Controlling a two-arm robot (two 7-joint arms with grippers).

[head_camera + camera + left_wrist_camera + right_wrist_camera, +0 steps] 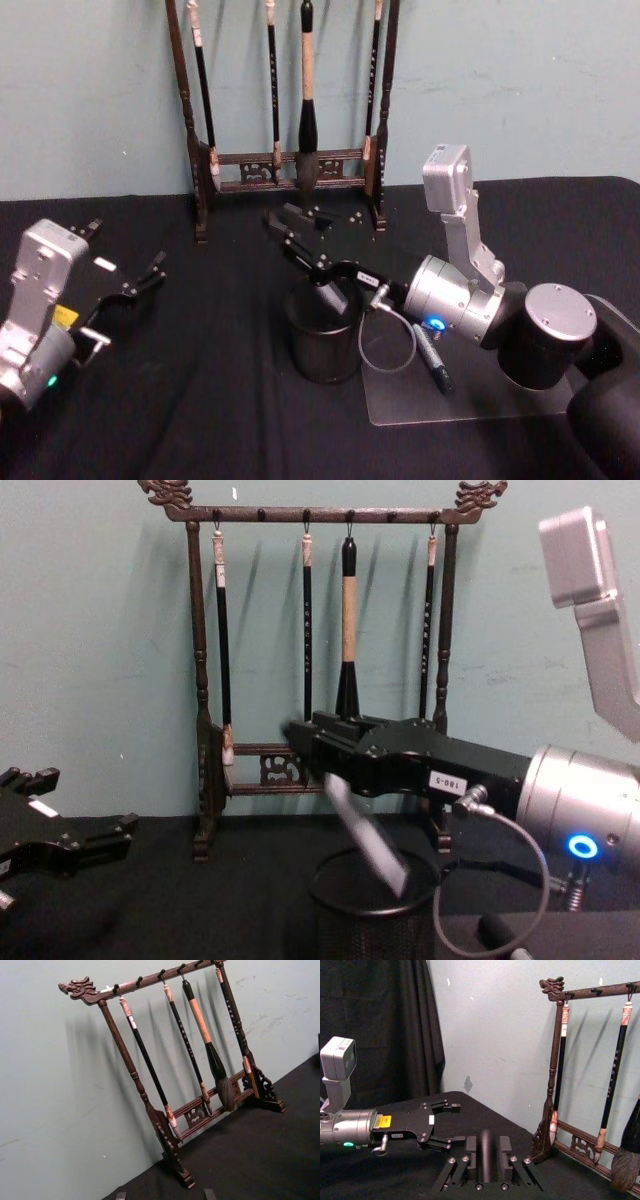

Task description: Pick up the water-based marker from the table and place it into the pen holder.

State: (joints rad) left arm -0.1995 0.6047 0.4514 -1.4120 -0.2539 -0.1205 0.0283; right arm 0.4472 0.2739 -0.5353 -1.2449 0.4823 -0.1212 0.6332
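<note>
The black mesh pen holder (pixel 322 345) (pixel 350 935) stands mid-table on the black cloth table (pixel 200 410). My right gripper (pixel 288 220) (pixel 293 730) hovers level just above its rim, fingers slightly apart. The marker (pixel 365 835) (pixel 328 288) hangs tilted under the gripper, its lower end inside the holder. In the right wrist view the marker (pixel 487 1157) shows as a dark cylinder between the finger pads (pixel 471 1146). My left gripper (pixel 125 250) (pixel 85 800) (pixel 456 1122) hovers open and idle at the table's left side.
The tall wooden brush rack (pixel 290 165) (pixel 320 630) (pixel 200 1085) stands at the back against the wall, just behind the holder. A dark pen (pixel 432 358) lies on the greyer patch (pixel 480 400) to the right of the holder, under my right arm.
</note>
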